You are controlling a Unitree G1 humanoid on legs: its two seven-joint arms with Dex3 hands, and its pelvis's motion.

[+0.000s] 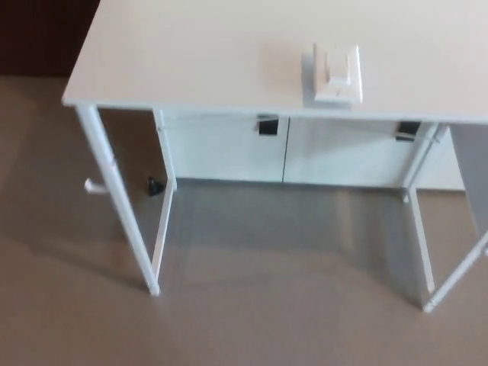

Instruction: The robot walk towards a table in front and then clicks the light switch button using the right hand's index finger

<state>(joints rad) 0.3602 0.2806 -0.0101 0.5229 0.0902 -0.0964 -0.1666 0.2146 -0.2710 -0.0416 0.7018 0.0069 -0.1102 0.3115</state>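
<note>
Approach stage: the white table (191, 53) is seen close ahead with the light switch (336, 73) lying near its front edge, unpressed; neither hand is visible, so finger state cannot be told.

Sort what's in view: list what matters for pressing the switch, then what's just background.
For the job:
light switch
white table

Just there:
white cabinet behind the table
small black object on the floor
brown floor

Neither hand is in view.
</note>
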